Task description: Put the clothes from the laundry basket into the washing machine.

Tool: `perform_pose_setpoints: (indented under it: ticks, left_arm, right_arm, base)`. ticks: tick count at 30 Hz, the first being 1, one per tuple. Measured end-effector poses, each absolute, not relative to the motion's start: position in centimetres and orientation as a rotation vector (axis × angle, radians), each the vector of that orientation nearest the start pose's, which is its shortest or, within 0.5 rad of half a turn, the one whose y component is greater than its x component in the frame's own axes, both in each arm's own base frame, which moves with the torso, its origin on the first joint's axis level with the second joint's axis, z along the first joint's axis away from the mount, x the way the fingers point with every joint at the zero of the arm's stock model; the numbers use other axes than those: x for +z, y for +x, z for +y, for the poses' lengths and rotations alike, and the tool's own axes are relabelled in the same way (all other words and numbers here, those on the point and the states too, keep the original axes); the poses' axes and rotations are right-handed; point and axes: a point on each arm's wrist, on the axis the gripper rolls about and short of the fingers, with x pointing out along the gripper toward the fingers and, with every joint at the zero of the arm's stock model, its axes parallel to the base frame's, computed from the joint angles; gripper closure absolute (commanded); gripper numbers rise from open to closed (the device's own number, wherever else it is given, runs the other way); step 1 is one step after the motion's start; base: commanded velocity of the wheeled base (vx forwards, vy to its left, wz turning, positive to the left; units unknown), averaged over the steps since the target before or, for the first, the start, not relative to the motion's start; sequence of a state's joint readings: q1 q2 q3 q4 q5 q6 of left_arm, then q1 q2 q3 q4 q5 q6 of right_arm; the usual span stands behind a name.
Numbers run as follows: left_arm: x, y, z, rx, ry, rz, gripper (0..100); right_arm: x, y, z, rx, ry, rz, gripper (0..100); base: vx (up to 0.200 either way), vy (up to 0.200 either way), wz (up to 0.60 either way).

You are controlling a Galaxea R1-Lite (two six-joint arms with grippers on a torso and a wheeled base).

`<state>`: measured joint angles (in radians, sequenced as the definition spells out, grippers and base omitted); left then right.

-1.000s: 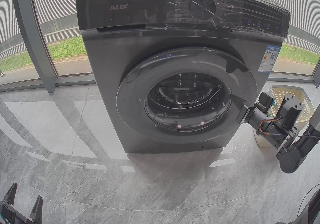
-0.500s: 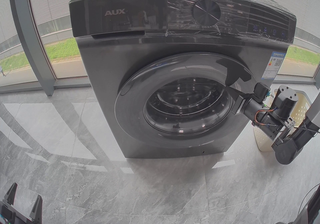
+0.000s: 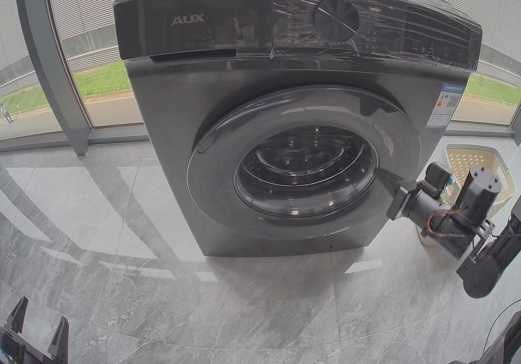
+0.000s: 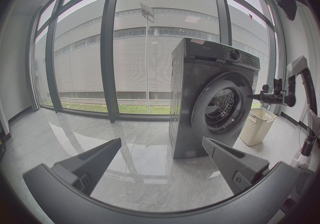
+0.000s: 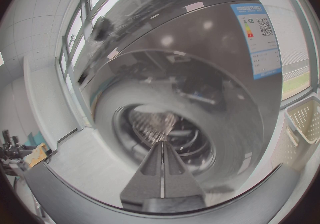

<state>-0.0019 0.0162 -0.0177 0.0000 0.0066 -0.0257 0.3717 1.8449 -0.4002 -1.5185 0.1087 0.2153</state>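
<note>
The right gripper [image 3: 381, 173] has its fingers pressed flat together with nothing between them. Its tip points at the round door [image 3: 304, 164] of the washing machine [image 3: 179, 104], at the door's edge nearest the arm; whether it actually touches the rim is hard to tell. The door is shut, and in the right wrist view its glass and the drum lie straight ahead of the gripper. Just behind that gripper's arm, beside the machine, the cream perforated laundry basket [image 3: 477, 161] stands on the grey tiled floor [image 3: 244, 300]; what it holds cannot be made out. Well apart from the right gripper, low and nearer the robot, the left gripper [image 3: 39, 324] is spread wide and empty, facing the machine across the floor.
</note>
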Motion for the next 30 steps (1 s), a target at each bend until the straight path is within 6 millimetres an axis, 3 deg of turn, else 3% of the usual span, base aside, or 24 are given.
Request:
perform_pose_setpoints:
  ticks: [1,6,14,21,30]
  left_arm:
    - [8.1,-2.3,0.0,0.004,-0.026,-0.002,0]
    - [8.1,-2.3,0.0,0.004,-0.026,-0.002,0]
    - [8.1,-2.3,0.0,0.003,-0.028,-0.002,0]
    - [8.1,-2.3,0.0,0.004,-0.03,-0.002,0]
    - [8.1,-2.3,0.0,0.004,-0.035,-0.002,0]
  right_arm:
    - [13.0,25.2,10.5,0.501,0.217,0.002,0]
    - [12.6,20.7,10.6,0.585,0.203,0.071,0]
    - [12.3,16.5,9.6,0.647,0.191,0.111,0]
    - [12.8,15.0,8.9,0.645,0.188,0.094,0]
    - [13.9,14.2,6.0,0.508,0.126,0.037,0]
  base:
    - [0.0,0.0,0.0]
    - [0.0,0.0,0.0]
    - [0.0,0.0,0.0]
    - [0.0,0.0,0.0]
    - [0.0,0.0,0.0]
